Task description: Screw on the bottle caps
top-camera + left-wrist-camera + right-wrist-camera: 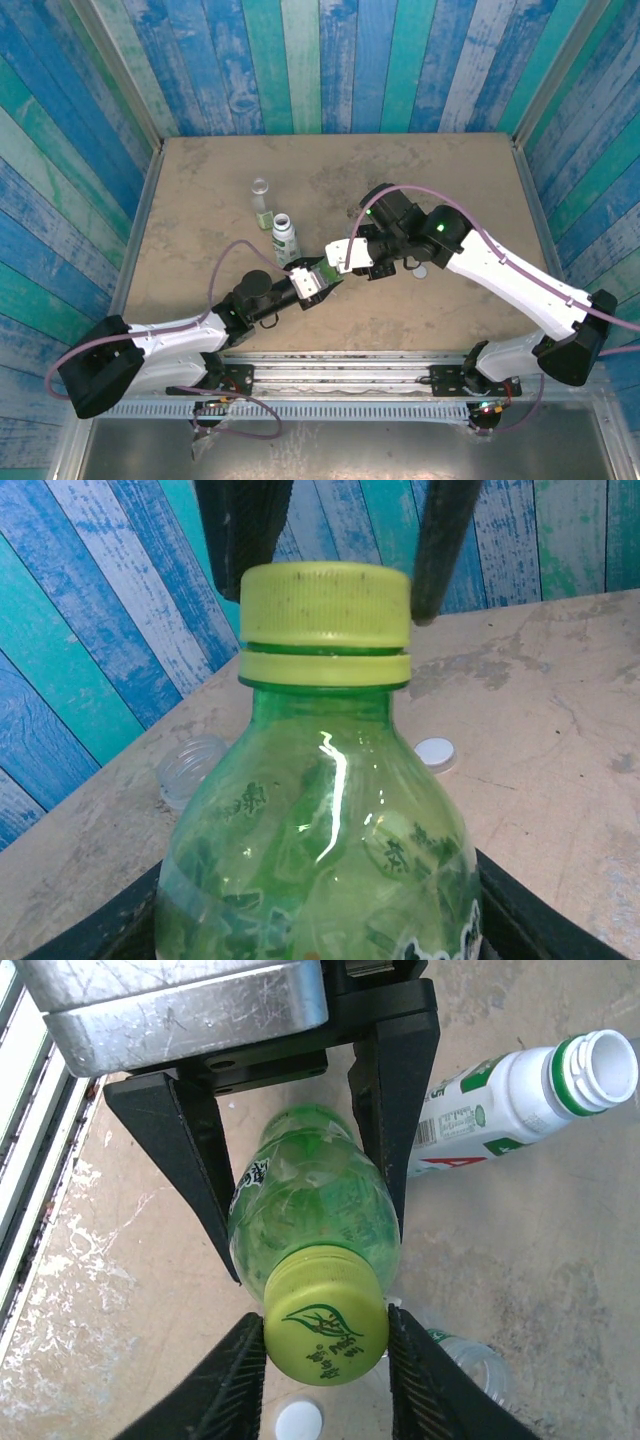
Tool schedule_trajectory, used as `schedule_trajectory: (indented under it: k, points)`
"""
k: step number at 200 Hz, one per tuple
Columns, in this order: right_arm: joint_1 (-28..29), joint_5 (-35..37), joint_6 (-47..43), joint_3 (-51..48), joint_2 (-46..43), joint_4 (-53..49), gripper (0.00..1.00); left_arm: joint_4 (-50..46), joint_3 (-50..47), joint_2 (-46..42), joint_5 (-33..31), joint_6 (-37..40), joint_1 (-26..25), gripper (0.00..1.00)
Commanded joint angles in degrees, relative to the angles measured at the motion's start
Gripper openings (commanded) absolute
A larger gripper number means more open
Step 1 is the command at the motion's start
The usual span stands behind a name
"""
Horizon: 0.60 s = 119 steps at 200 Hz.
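Bench [200,180]: one, flat top, tan and mottled with paler and darker patches, faint cracks and scuffs.
Back wall [340,60]: upright planks painted dark blue, light blue, teal and whitish, paint worn.
Left wall [60,200] and right wall [590,180]: same painted planks, set aslant.
Metal trim [138,230]: grey strips edging the bench where it meets the side walls.
Rail [340,365]: silver, along the near edge of the bench.
Ribbed strip [330,408]: pale grey, just below the rail.
Steel sheet [330,450]: dull grey, nearest the camera.
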Motion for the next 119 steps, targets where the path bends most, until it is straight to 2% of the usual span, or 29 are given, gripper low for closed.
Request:
schedule_trajectory:
  k: [1, 19, 26, 34, 49, 65, 97, 107, 119]
  points:
    - [0.4, -0.1, 0.9, -0.4, 0.2, -0.8, 0.35, 1.2, 0.4, -1.0, 1.1, -0.1, 0.2, 0.59]
    - [0.3, 0.0, 3.3, 0.0, 0.2, -0.8, 0.25, 1.0, 0.4, -1.2, 0.9, -0.2, 0.2, 0.59]
    - [0.3, 0.2, 6.4, 0.5, 0.3, -0.6, 0.19, 1.0, 0.4, -1.3, 0.8, -0.2, 0.2, 0.59]
    - [0.3, 0.8, 11.1, 0.9, 0.4, 0.0, 0.16, 1.1, 0.4, -1.4, 0.6, -0.2, 0.1, 0.59]
    - [0.3, 2.6, 22.6, 0.8, 0.2, 2.6, 0.12, 1.7, 0.2, -1.4, 0.0, -0.4, 0.2, 0.59]
    - [0.2, 8.8, 44.7, -0.9, -0.5, 8.3, 0.01, 2.1, 0.2, -1.1, -0.3, -0.3, 0.2, 0.6]
    - [0.1, 5.6, 80.5, -2.6, -0.7, 12.9, 0.0, 2.2, 0.8, -0.1, -0.7, 0.1, 0.2, 0.6]
    - [0.1, 3.0, 84.6, -2.5, -0.6, 13.0, 0.01, 2.1, 0.9, 0.0, -0.6, 0.1, 0.2, 0.6]
    - [0.1, 1.9, 84.1, -2.2, -0.5, 12.3, 0.05, 1.7, 1.0, -0.1, -0.5, 0.2, 0.2, 0.6]
